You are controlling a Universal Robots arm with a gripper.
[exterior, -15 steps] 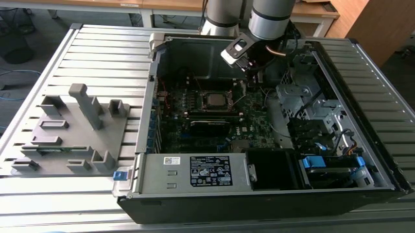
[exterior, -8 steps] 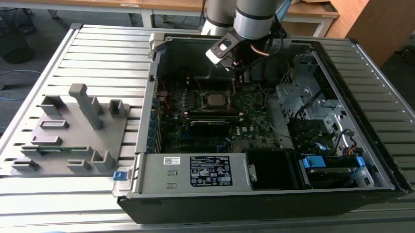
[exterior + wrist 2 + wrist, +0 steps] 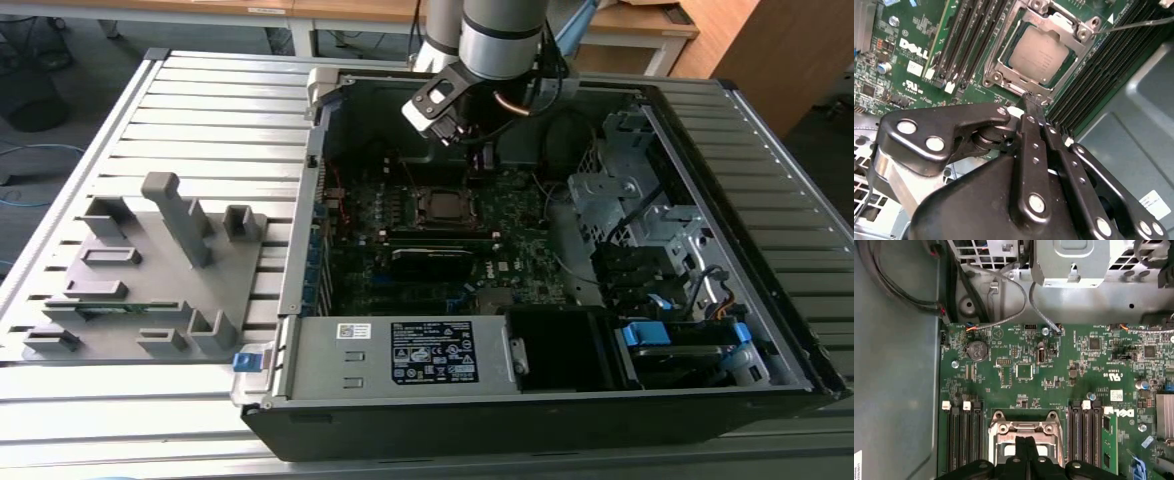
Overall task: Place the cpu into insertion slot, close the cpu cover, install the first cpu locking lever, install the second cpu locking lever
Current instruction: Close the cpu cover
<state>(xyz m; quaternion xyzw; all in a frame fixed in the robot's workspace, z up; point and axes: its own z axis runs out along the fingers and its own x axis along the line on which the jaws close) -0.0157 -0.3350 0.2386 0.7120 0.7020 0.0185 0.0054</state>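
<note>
Hanging low inside the open computer case [image 3: 534,425], with the jaws pinched shut and nothing held between them. Kept thin like that, most likely, to push on small metal parts instead of grabbing.

Just past the tips of the jaws in the second wrist view: the cpu [image 3: 1041,52], lying flat in the insertion slot [image 3: 441,205], grey top facing up. Looks framed all round by the cpu cover [image 3: 1002,64], folded down to hold the chip still. Tips nearly touching the near edge of that cover.

Beyond the cpu, on the side away from the jaws: a thin locking lever [image 3: 1134,24], sticking out free, so not yet hooked down. Long black memory slots [image 3: 966,40] along both sides of the cpu.
</note>
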